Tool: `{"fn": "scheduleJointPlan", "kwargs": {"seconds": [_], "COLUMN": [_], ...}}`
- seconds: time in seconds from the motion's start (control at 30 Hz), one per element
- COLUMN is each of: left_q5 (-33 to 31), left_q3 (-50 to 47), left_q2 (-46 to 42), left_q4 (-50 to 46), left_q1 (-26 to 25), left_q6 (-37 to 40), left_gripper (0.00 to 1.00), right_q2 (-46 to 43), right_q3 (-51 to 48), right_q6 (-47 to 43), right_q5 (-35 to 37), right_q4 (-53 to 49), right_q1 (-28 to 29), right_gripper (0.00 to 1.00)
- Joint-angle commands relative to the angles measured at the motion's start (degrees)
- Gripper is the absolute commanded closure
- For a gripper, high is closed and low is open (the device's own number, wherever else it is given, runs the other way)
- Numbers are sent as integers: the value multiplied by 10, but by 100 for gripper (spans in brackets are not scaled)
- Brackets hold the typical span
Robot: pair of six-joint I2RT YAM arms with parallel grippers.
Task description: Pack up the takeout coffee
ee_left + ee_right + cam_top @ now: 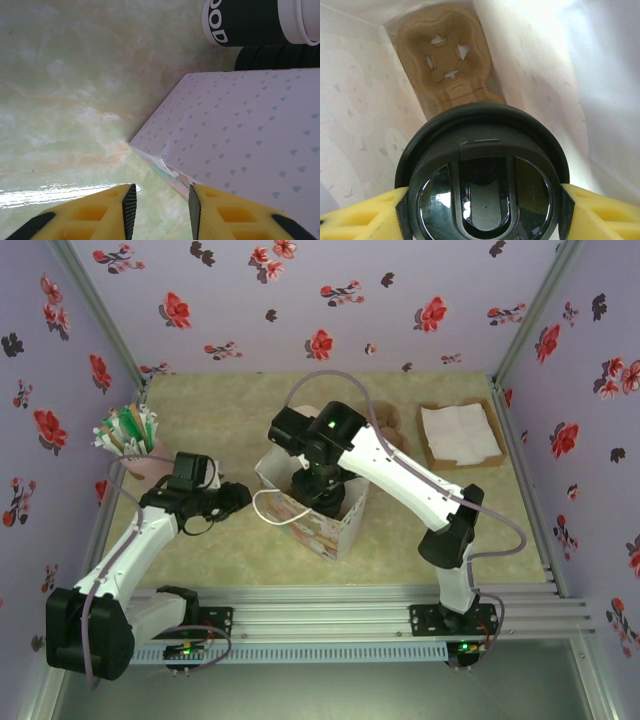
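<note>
- right claw (482, 202) clamped on takeout coffee (482, 150) lid, inside bag (355, 140), cardboard carrier (445, 95) beyond it
- left claw (160, 205) narrow gap, empty, bag corner just ahead

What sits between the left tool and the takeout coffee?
The wall of the paper bag. Top view: left tool outside it; right wrist view: takeout coffee inside.

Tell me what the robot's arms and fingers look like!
Both arms have white shells with black joints: the left arm and the right arm. Thin pale cables loop along them, and a small green light glows on the right one. The fingers are yellow plastic with black ribbed pads.
</note>
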Motion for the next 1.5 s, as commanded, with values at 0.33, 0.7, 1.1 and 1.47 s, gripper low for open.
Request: {"fn": "scheduleJointPlan", "kwargs": {"seconds": [0.33,0.7,1.1,1.47], "left_q5": [-11,18,-21,-33], "left_q3": [-9,-53,-57,-32], "left_q2": [-49,-138,-29,31], "left_q4": [-60,-87,86,113], "left_q1": [-3,-50,-122,-120], "left_q6": [2,-65,-124,-107], "left_gripper": [65,65,66,67], "right_q2": [-10,-1,-22,-32], "right_q3": [-43,-35,-52,-104], "right_q6": [-20,-26,-30,-39], "right_q5": [-18,-24,-23,-33], "right_q4": [-26,-23,-35,-11], "right_q1": [-9,-9,-9,-10], "right_gripper": [31,31,31,31]}}
